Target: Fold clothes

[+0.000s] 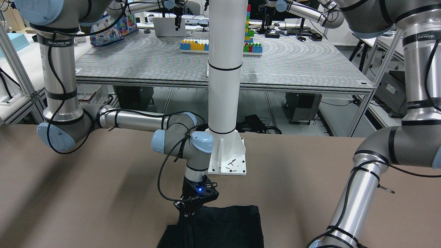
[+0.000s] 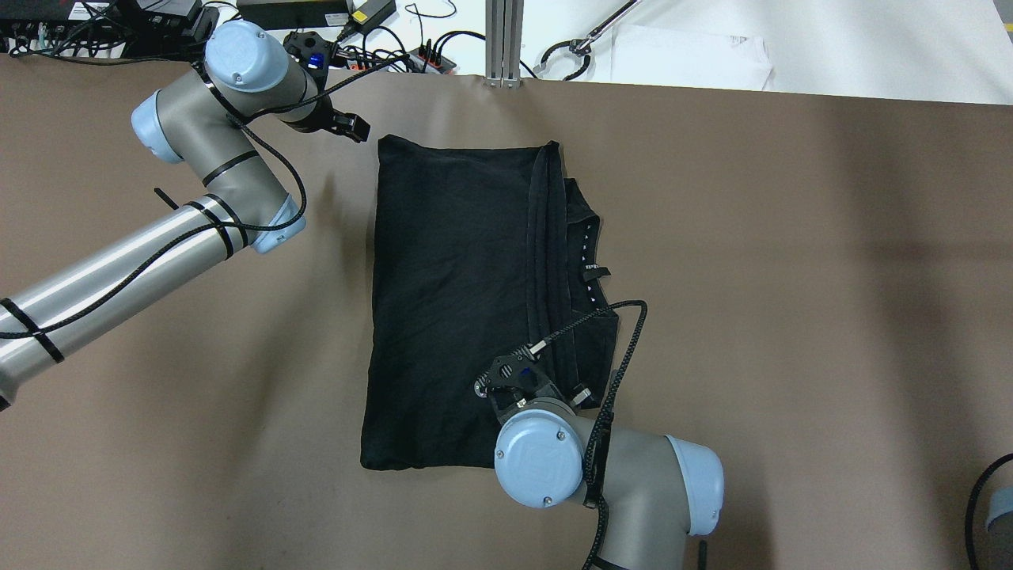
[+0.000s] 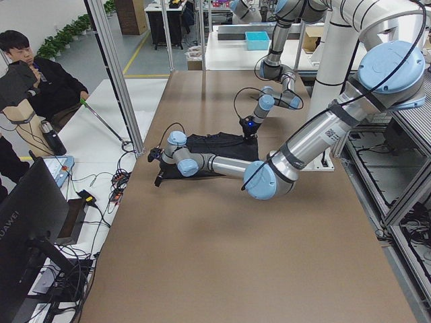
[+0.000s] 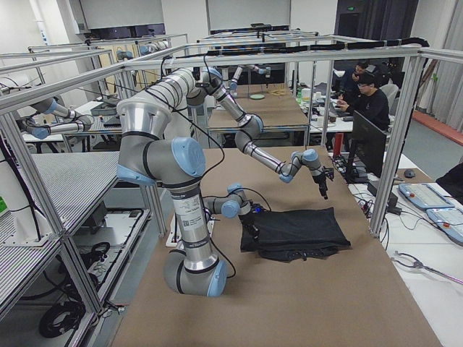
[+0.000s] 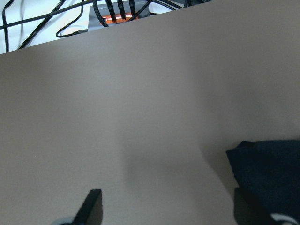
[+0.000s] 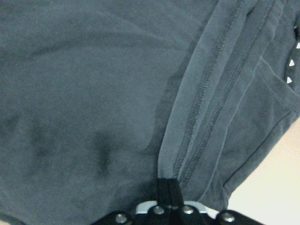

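The black clothes lie flat on the brown table, folded over so that a stitched hem runs lengthwise with a neck label beside it. My right gripper stands at the clothes' near edge. In the right wrist view its fingers are pressed together on the hemmed fold of the clothes. My left gripper hovers just off the far left corner, open. In the left wrist view its fingertips stand wide apart over bare table, with the clothes' corner at the right.
The white post's base is bolted to the table on the robot's side. Cables and a power strip lie past the far edge. A seated person and a monitor are beyond that edge.
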You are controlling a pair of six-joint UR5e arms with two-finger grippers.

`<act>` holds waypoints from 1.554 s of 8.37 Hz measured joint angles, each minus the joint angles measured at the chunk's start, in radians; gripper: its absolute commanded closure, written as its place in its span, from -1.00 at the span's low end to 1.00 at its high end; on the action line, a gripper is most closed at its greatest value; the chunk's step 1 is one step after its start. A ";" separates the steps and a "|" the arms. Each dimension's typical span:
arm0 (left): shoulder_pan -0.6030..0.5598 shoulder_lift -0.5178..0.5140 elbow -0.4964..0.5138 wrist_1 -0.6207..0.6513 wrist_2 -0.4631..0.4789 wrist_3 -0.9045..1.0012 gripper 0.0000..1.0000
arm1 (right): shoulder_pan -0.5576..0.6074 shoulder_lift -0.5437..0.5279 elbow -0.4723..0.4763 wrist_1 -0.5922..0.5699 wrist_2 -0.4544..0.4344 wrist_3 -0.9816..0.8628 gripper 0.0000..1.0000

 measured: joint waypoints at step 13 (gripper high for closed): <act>0.001 0.039 -0.058 0.000 -0.004 -0.009 -1.00 | 0.142 0.008 -0.063 0.116 0.043 0.052 -0.86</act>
